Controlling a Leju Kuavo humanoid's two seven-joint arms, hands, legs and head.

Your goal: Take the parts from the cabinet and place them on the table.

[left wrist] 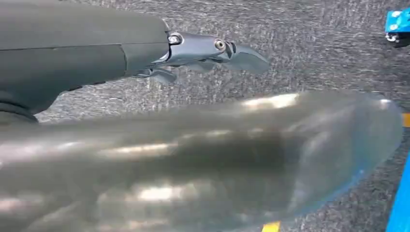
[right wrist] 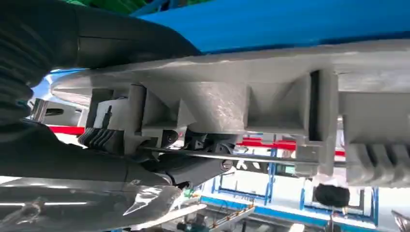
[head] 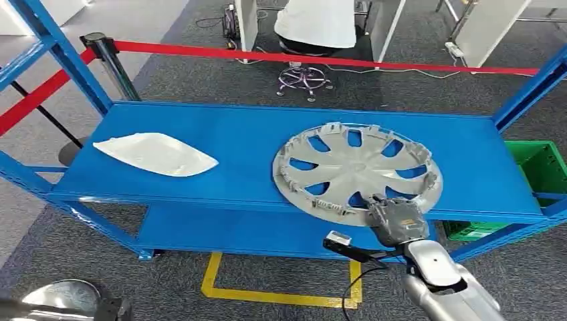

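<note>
The robot's right hand [head: 396,219] grips the near rim of a silver wheel cover [head: 357,172] lying flat on the top shelf of a blue rack [head: 234,127]; in the right wrist view its dark fingers [right wrist: 164,166] curl under the cover's ribbed edge [right wrist: 270,96]. Well off to that hand's left, a white curved part [head: 155,154] lies on the same shelf. The left hand [left wrist: 212,50] hangs over grey carpet beside a blurred, shiny object; its fingers hold nothing. Beyond the rack, a red barrier tape [head: 321,59] crosses before a seated person [head: 315,25]. A green crate [head: 543,167] sits to the right hand's right.
</note>
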